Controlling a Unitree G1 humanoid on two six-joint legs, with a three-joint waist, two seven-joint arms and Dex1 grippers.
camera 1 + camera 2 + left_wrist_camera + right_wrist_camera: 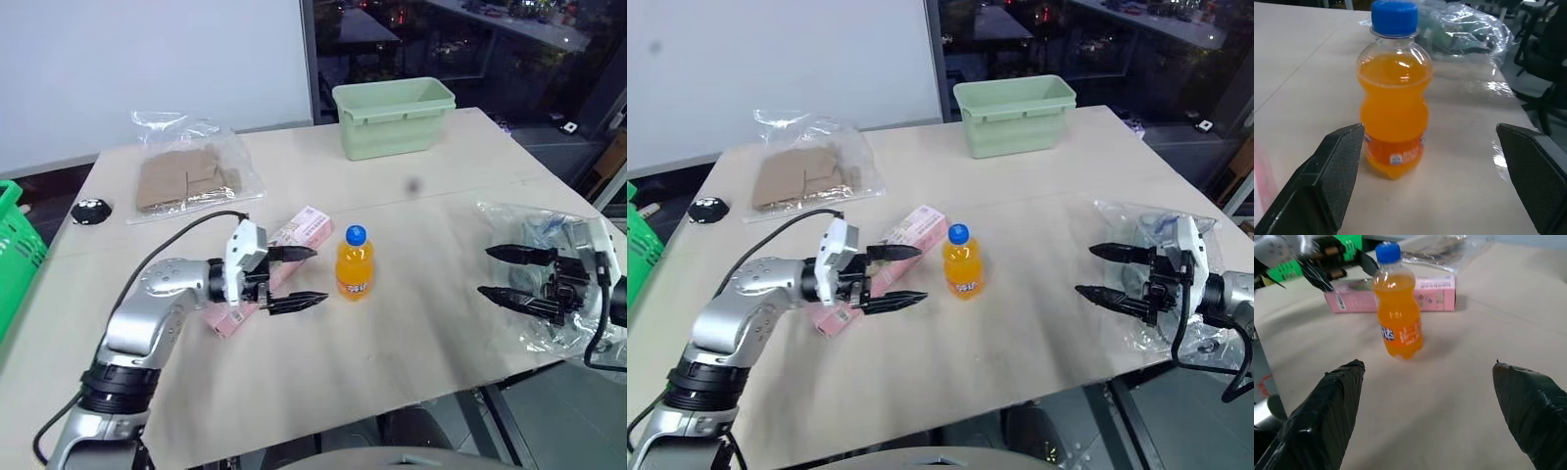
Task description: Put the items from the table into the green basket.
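Note:
A small orange bottle [355, 262] with a blue cap stands upright near the middle of the table [421, 333]. To its left my left gripper [317, 276] is open, fingertips pointing at the bottle and a short gap away. Behind that gripper lies the pink-and-white carton [300, 229], partly hidden by it. At the table's right edge my right gripper [484, 272] is open and empty, pointing toward the bottle from well to its right, over the crinkly clear bag [514, 223]. The green basket [14, 257] shows at the far left, beside the table.
A pale mint-green tub [394, 117] stands at the table's far edge. A clear bag of brown cardboard pieces [186, 176] lies at the back left, with a small black object [91, 210] near the left edge. Office chairs stand beyond the right side.

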